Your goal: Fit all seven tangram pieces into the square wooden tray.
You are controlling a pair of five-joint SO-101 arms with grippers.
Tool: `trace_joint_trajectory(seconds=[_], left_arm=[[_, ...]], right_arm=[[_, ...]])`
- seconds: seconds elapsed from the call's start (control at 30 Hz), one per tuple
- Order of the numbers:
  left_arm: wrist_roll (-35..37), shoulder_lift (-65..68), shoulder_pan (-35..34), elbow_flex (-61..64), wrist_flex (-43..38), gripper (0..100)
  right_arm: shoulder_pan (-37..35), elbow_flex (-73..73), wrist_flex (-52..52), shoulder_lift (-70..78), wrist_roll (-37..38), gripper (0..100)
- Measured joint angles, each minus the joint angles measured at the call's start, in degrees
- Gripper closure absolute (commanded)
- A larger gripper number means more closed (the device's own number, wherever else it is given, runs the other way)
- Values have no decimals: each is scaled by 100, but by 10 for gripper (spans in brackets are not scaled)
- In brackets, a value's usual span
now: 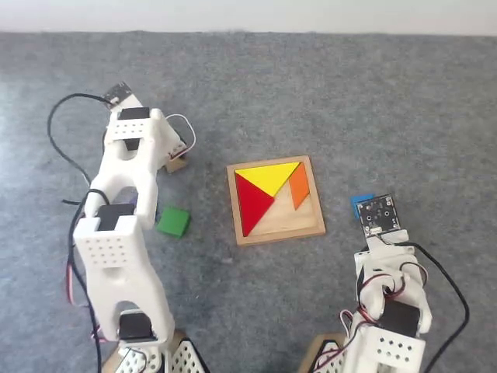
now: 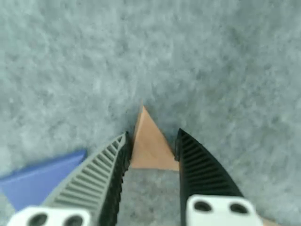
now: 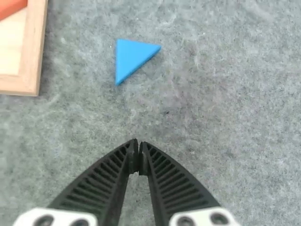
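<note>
The square wooden tray lies mid-table and holds a yellow triangle, a red triangle and an orange piece. To its left, my left gripper is shut on a tan triangle that rests on the carpet, one finger against each side. A green square lies nearer the front, and a purple-blue piece sits beside the left gripper. Right of the tray, my right gripper is shut on nothing, a short way back from a blue triangle.
Grey carpet covers the whole table. The tray's corner is close to the blue triangle. The left arm's body stretches over the carpet to the left of the green square.
</note>
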Motion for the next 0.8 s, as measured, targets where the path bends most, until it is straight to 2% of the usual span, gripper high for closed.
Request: trace_joint_trajectory(seconds=[0.13, 0.3, 0.47, 0.8], left_arm=[[-149, 0, 105, 0, 193, 828], [-229, 0, 141, 0, 387, 754], [-255, 0, 141, 0, 659, 754], [-273, 79, 158, -35, 668, 755]], right_arm=[[0, 0, 0, 0, 0, 991], [0, 0, 0, 0, 0, 991], [0, 0, 0, 0, 0, 991], [0, 0, 0, 0, 0, 991]])
